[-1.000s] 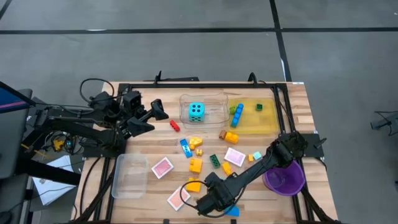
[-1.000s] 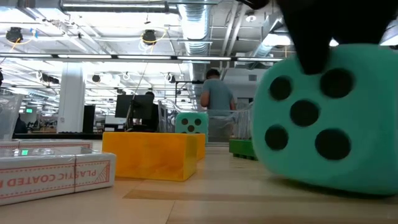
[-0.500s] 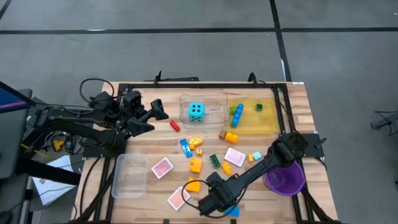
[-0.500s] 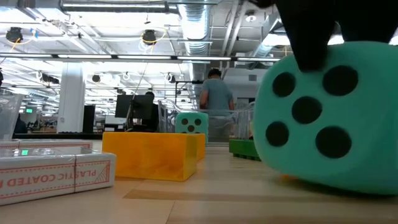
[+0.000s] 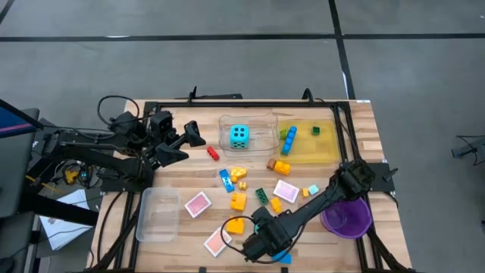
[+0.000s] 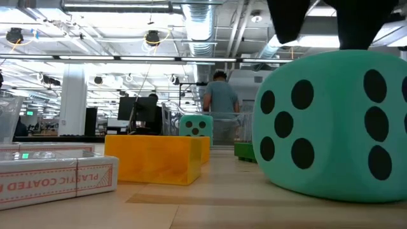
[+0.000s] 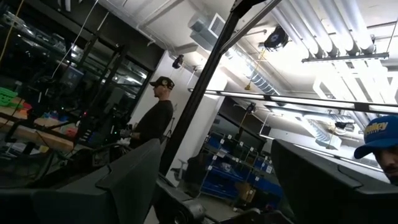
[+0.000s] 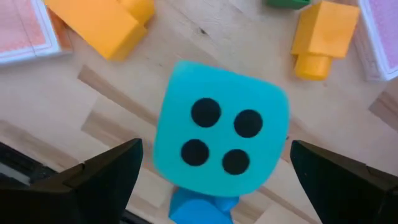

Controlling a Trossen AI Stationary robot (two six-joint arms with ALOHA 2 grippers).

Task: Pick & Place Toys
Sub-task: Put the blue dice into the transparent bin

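A turquoise foam die, four dots up, sits on the wood near the table's near edge, beside a blue brick. It looms large in the low view. My right gripper is open above it, one finger on either side, and hides it in the high view. A second die lies in the clear tray at the back. My left gripper is open and empty at the table's far left, pointing out into the room.
Orange bricks and pink tiles lie close around the die. More small bricks lie mid-table. An empty clear tray is near left, a yellow tray far right, a purple bowl right.
The die under my right gripper has turned about: in the low view it showed one five-dot face with a finger across it and sat tilted; now a corner with two faces points at the camera, it rests flat, and the fingers stand above its top.
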